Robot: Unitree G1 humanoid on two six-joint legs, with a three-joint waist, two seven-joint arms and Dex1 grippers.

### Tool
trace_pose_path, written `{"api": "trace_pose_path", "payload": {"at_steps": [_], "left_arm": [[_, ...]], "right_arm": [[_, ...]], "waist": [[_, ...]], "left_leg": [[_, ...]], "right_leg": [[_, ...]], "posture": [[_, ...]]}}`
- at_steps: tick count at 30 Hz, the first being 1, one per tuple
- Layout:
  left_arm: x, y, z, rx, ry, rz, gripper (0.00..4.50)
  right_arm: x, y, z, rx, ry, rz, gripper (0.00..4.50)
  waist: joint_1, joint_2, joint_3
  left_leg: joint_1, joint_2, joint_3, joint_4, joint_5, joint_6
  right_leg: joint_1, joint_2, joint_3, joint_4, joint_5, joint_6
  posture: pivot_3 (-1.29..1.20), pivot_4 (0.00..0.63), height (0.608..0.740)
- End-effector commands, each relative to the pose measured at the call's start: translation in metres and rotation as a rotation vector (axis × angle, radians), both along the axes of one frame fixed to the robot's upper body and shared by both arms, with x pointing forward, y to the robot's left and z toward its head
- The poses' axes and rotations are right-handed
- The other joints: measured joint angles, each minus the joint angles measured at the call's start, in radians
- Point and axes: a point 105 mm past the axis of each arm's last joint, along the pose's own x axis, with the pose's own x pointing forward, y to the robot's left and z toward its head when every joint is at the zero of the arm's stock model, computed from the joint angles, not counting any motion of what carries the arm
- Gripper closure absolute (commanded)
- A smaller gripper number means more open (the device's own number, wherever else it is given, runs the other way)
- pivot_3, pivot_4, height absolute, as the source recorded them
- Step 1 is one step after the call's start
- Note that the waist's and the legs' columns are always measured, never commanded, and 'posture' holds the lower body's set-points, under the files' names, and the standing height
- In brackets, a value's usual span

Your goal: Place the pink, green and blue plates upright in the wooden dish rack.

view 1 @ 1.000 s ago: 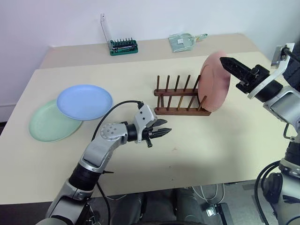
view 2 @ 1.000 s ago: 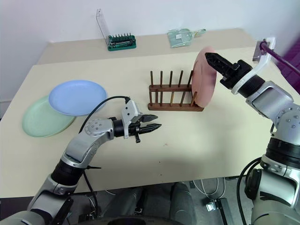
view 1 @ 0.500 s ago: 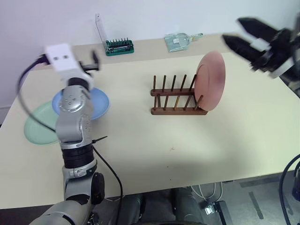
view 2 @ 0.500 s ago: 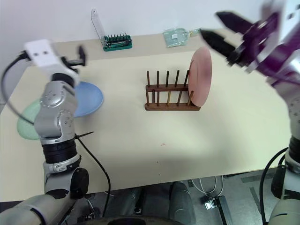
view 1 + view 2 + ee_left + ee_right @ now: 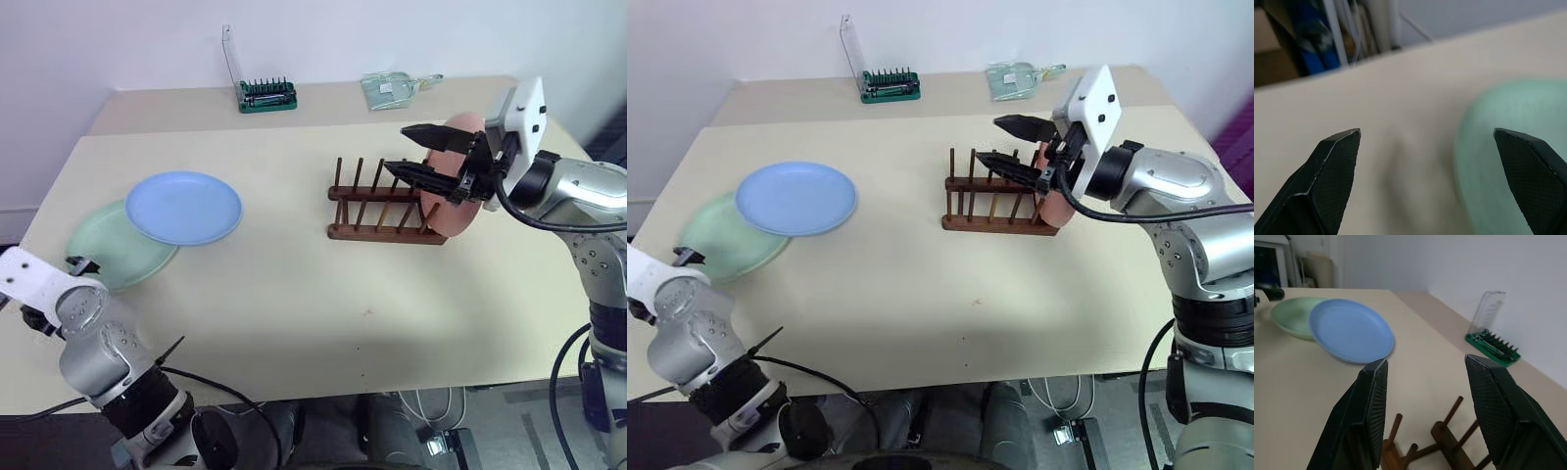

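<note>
Right pincer [image 5: 419, 150] hangs over the wooden dish rack [image 5: 384, 206], fingers spread, nothing between them, pointing level toward the robot's left. Left pincer [image 5: 1432, 161] sits low at the table's near-left edge, fingers spread wide & empty, aimed at the rim of the green plate [image 5: 110, 247]; not touching it.

Table [image 5: 323, 294]: large, pale beige top, w/ a second beige surface butted along the far side.

Plates, all plain, round, shallow, matte:
- Green plate: pale mint, lies flat on table, left side.
- Blue plate [image 5: 183, 207]: light periwinkle, lies flat, overlapping the green one's far-right rim, resting partly on it.
- Pink plate [image 5: 460, 211]: salmon, stands upright on edge at the rack's right end, partly hidden behind the right pincer & wrist. Exact slot can't be made out.

Rack: small, dark reddish-brown wood, two rails w/ upright pegs, centre-right of table. Contents: pink plate only; other pegs stand bare.

Far surface: green bit holder [image 5: 267, 95] w/ clear lid raised, bits standing in it; near it to the right, a small clear dustpan with a handle.
</note>
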Motion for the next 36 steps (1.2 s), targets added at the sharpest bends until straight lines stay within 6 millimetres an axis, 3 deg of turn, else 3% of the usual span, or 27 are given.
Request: {"api": "trace_pose_path", "payload": {"at_steps": [1,4,11,16,21,26,28,31,33,36], "left_arm": [[0.014,-0.011,-0.006,-0.045,0.008,-0.107,0.02],[0.018,-0.015,-0.018,-0.123,0.020,-0.120,0.85],[0.021,-0.011,-0.020,-0.157,-0.011,-0.064,4.35],[0.021,0.000,0.008,-0.043,-0.130,0.002,4.47],[0.008,0.016,0.053,0.225,-0.193,0.086,4.47],[0.013,0.014,0.109,0.493,-0.286,0.059,4.47],[0.015,0.011,0.130,0.578,-0.320,0.053,4.50],[0.035,-0.020,0.167,0.696,-0.439,-0.114,4.50],[0.050,-0.053,0.186,0.719,-0.535,-0.272,4.50],[0.052,-0.067,0.195,0.712,-0.572,-0.295,4.50]], "right_arm": [[-0.026,0.019,-0.004,-0.008,0.015,0.124,2.00],[-0.040,0.031,-0.022,-0.036,0.057,0.173,2.00],[-0.052,0.052,-0.050,-0.067,0.102,0.187,2.00],[-0.049,0.053,-0.063,-0.095,0.118,0.165,2.00],[-0.045,0.048,-0.066,-0.113,0.113,0.151,2.00],[-0.038,0.051,-0.061,-0.081,0.114,0.155,2.00],[-0.035,0.054,-0.058,-0.061,0.124,0.168,1.42],[-0.022,0.059,-0.050,-0.071,0.044,0.121,0.15],[-0.009,0.066,-0.047,-0.146,-0.099,0.063,0.06],[-0.004,0.078,-0.047,-0.193,-0.190,0.074,0.06]], "waist": [[-0.002,0.000,0.000],[-0.004,-0.001,0.000],[0.001,-0.001,-0.001],[-0.001,-0.002,-0.002],[-0.006,-0.003,-0.001],[-0.004,-0.004,-0.001],[-0.003,-0.004,-0.001],[-0.003,-0.004,-0.001],[-0.002,-0.004,-0.001],[-0.009,-0.004,-0.001]], "left_leg": [[0.000,0.000,0.000,0.000,0.000,0.000],[0.000,0.000,0.000,0.000,0.000,0.000],[0.001,0.001,0.000,0.000,0.000,-0.001],[0.002,0.000,0.000,0.000,0.000,-0.001],[0.002,0.002,0.001,0.000,0.000,-0.002],[0.001,0.006,0.001,0.000,-0.001,-0.003],[0.001,0.007,0.001,0.000,-0.001,-0.004],[0.001,0.007,0.001,0.000,-0.001,-0.004],[0.001,0.007,0.001,0.000,-0.001,-0.004],[0.001,0.007,0.002,0.000,0.000,-0.004]], "right_leg": [[0.000,0.000,0.000,0.000,0.000,0.000],[-0.001,0.000,0.000,0.000,0.000,0.000],[0.000,0.000,0.000,0.000,0.000,0.000],[0.001,0.000,0.000,0.000,0.000,0.000],[0.000,0.002,0.000,0.000,0.000,-0.001],[0.000,0.006,0.000,-0.001,0.001,-0.003],[0.000,0.006,0.000,-0.001,0.002,-0.004],[0.000,0.007,0.000,-0.001,0.002,-0.004],[0.000,0.007,0.000,-0.001,0.002,-0.004],[0.000,0.006,0.000,-0.001,0.003,-0.004]], "posture": [[0.00,0.150,0.738],[0.00,0.150,0.738],[0.00,0.150,0.738],[0.00,0.150,0.738],[0.00,0.150,0.738],[0.00,0.150,0.738],[0.00,0.150,0.738],[0.00,0.150,0.738],[0.00,0.150,0.738],[0.00,0.150,0.738]]}}
